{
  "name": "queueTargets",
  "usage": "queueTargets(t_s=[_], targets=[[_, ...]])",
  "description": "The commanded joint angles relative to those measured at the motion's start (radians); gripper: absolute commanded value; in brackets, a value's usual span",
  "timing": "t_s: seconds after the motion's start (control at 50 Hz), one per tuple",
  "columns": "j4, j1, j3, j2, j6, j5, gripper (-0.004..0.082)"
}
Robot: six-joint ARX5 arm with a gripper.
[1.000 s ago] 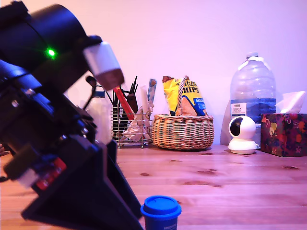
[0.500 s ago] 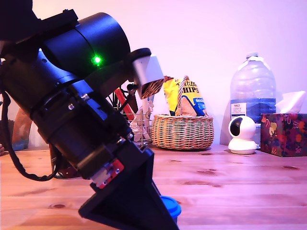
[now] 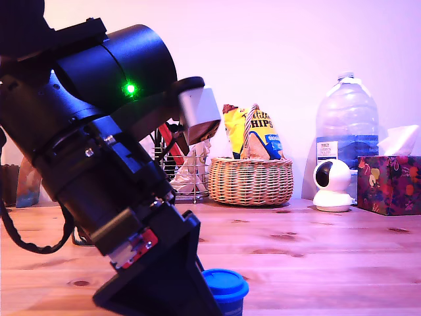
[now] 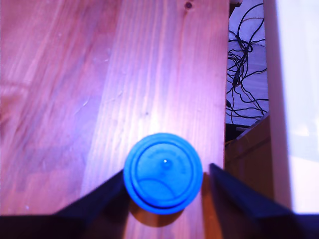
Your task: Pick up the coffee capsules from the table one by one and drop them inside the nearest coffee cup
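One bright-blue coffee capsule (image 4: 163,173) stands upright on the pine table (image 4: 164,74), close to the table's edge. My gripper (image 4: 167,172) is open and straddles it, one black finger (image 4: 102,199) against its rim and the other finger (image 4: 237,194) a small gap away. In the exterior view the capsule (image 3: 228,288) sits at the bottom centre, partly covered by the black arm (image 3: 99,164), whose wedge-shaped end (image 3: 161,286) reaches down beside it. The coffee cup is out of view.
At the back of the table (image 3: 316,243) stand a wire rack of utensils (image 3: 184,178), a wicker basket of crisp bags (image 3: 250,181), a big water bottle (image 3: 346,125), a white camera (image 3: 332,185) and a tissue box (image 3: 389,184). Cables (image 4: 244,64) lie past the table edge.
The arm has swung toward the exterior view's right and come down over the capsule, now covering part of it. The capsule has stayed in place.
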Motion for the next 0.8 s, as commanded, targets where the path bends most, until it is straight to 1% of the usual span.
queueTargets(t_s=[0.0,0.06,0.14,0.48,0.64,0.7,0.72,0.78], targets=[[0.004,-0.005,0.002,0.016,-0.005,0.0,0.0311],[0.005,-0.009,0.002,0.016,-0.005,0.0,0.0268],[0.012,-0.014,0.002,0.016,-0.005,0.0,0.0244],[0.023,-0.015,0.005,0.006,-0.005,0.001,0.0245],[0.019,-0.015,0.005,-0.035,-0.006,0.0,0.0245],[0.014,-0.014,0.005,-0.061,-0.016,0.0,0.0245],[0.012,-0.014,0.005,-0.072,-0.03,0.0,0.0245],[0.007,-0.014,0.005,-0.101,-0.035,0.0,0.0245]])
